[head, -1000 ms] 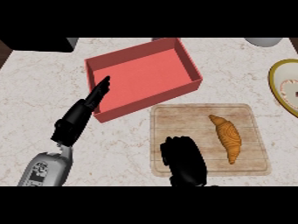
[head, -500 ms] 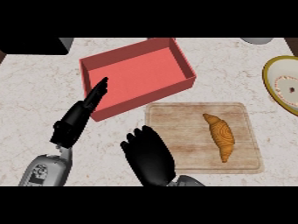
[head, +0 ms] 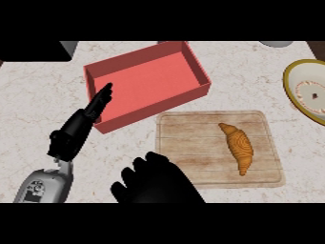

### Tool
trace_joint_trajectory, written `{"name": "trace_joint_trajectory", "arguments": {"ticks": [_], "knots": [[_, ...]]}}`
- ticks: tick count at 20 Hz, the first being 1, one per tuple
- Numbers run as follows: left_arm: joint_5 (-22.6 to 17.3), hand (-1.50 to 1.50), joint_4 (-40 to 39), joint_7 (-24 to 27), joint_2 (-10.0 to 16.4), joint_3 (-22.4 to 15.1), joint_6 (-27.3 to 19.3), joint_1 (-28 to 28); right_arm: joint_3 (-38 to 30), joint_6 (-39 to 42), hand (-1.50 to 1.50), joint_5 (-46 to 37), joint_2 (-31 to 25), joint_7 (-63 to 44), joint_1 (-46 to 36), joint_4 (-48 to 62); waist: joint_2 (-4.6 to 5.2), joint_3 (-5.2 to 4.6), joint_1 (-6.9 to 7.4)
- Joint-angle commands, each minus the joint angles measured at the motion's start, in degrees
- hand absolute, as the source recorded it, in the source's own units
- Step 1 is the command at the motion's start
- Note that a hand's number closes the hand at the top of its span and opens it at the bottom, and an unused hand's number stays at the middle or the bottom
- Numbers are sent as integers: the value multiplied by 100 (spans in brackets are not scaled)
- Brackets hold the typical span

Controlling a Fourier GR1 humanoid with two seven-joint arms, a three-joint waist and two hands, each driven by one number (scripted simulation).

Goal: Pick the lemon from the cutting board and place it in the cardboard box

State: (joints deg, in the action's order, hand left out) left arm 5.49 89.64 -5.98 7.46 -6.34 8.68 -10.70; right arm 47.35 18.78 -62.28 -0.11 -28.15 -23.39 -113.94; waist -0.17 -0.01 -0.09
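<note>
Pale speckled stone makes up the counter (head: 24, 112), with dark wood glimpsed at its far corners, a yellow-rimmed plate (head: 299, 102) cut by the right edge and a grey vessel (head: 277, 43) barely seen at the top. Over the last second the right hand (head: 157, 183) has been drawn away from the cutting board (head: 193, 138). It was above the board's near-left part and is now found off its left corner, low at the bottom of the view, its back turned up, its fingers slightly spread and the lemon held hidden under them. No lemon can be made out; what lies on the board is a golden, croissant-shaped pastry (head: 238, 147), lengthwise on the right half, untouched and unmoved. The red box (head: 157, 106) is set just beyond the board to the left, open-topped, with nothing seen inside. The left hand (head: 77, 131) is kept beside the box's near-left corner, fingers straight and pressed together, pointing at it. The pick is judged already done, and the right hand must now carry the lemon to the red box and release it.
</note>
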Motion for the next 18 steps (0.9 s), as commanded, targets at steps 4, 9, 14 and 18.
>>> {"name": "trace_joint_trajectory", "arguments": {"ticks": [4,9,14,18], "knots": [[-32,0,25,-251,-160,0,23,-304,-321,-100,150,633,10,-1130,-617,-814,4,-1,28],[239,0,-51,-165,-319,-167,-128,-184,-529,-166,150,1002,11,-2101,-1372,-729,5,-3,33],[-29,0,-268,461,29,181,281,28,-1694,108,150,1564,11,-1997,-2293,-156,15,-5,50],[238,0,-83,141,-265,-107,19,190,-2204,-251,150,1569,11,-1215,-2457,840,20,-1,58]]}}
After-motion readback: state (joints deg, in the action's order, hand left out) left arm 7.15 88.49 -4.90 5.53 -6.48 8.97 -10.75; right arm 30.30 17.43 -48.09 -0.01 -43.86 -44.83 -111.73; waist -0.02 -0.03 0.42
